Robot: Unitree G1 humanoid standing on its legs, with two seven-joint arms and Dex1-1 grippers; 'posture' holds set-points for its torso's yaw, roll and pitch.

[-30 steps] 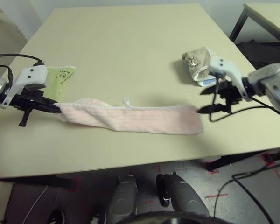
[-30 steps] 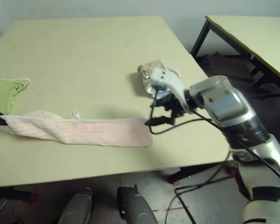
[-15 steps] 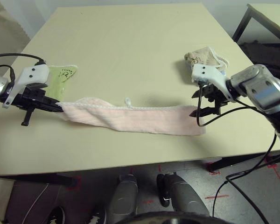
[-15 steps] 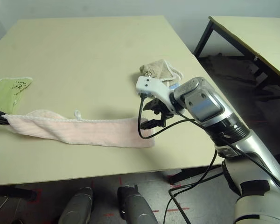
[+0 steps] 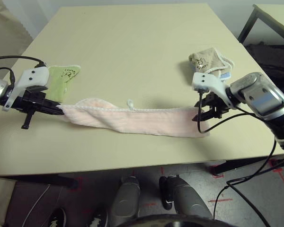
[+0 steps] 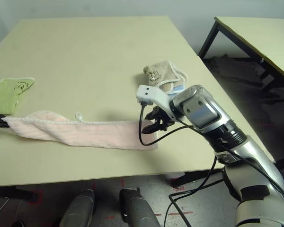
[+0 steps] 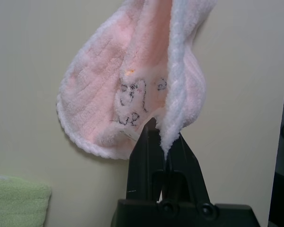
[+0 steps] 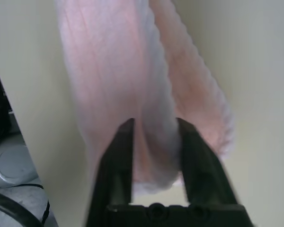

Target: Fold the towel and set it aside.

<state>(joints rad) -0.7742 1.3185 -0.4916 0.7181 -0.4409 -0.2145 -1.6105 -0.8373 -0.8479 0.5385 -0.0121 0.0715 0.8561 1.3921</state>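
The pale pink towel [image 5: 137,120] lies as a long narrow strip across the front of the table, its white scalloped edging along the far side and a white tag [image 5: 129,102] sticking up mid-length. My left gripper [image 5: 59,109] is shut on the strip's left end; the left wrist view shows the dark cartoon print [image 7: 132,97] just beyond the pinching fingers [image 7: 149,151]. At the right end, my right gripper [image 5: 201,112] is open, and the right wrist view shows its fingers [image 8: 125,142] straddling the towel's end [image 8: 151,118].
A small green towel [image 5: 61,79] lies just behind my left gripper. Folded beige-and-blue towels [image 5: 209,59] sit behind my right gripper. The table's front edge [image 5: 132,170] runs close below the strip. A second table [image 5: 274,14] stands at far right.
My right gripper has moved in toward the towel's right end, and its fingers now stand around it. The left gripper keeps its hold and place.
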